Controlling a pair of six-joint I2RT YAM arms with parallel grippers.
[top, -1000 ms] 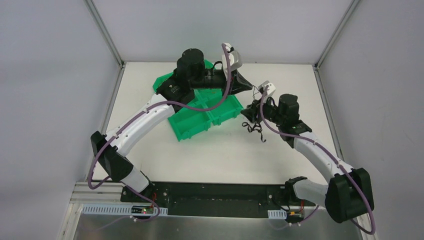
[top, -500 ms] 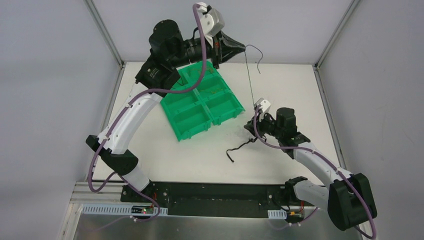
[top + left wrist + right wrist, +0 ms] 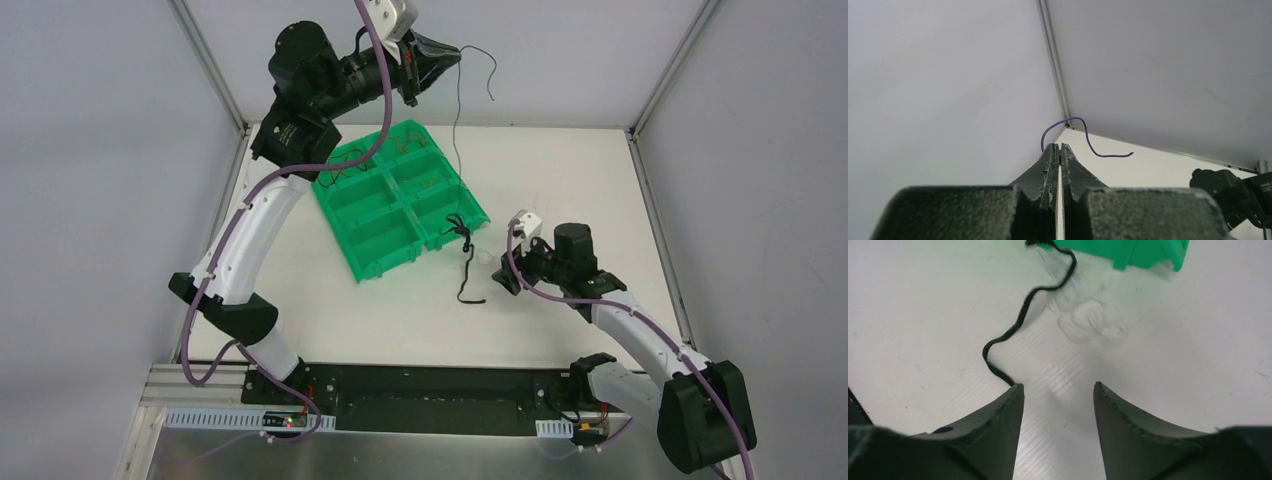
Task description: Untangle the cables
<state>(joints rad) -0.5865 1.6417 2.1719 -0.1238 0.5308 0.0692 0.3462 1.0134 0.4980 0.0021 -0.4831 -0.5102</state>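
My left gripper point(image 3: 447, 60) is raised high above the far side of the table and is shut on a thin purple wire point(image 3: 455, 130). In the left wrist view the wire point(image 3: 1088, 142) loops out past the closed tips of the gripper point(image 3: 1058, 146). The wire hangs down to a small dark tangle point(image 3: 458, 228) at the near right corner of the green tray point(image 3: 372, 255). A black cable point(image 3: 467, 283) trails from the tangle onto the table. My right gripper point(image 3: 505, 280) is open and empty low over the table, right of that cable. In the right wrist view, the black cable point(image 3: 1020, 325) ends beside my right gripper's point(image 3: 1058, 387) left fingertip.
The green tray has several compartments, with thin dark wires point(image 3: 343, 172) and orange ones point(image 3: 408, 146) in the far ones. Its corner shows in the right wrist view point(image 3: 1133, 252). A blurred pale wire loop point(image 3: 1088, 320) lies near it. Metal frame posts stand at the table's far corners.
My left gripper rose further up and left, and the purple wire now hangs loosely. My right gripper let go, opened and dropped back towards the near edge. The black tangle now rests at the tray corner.
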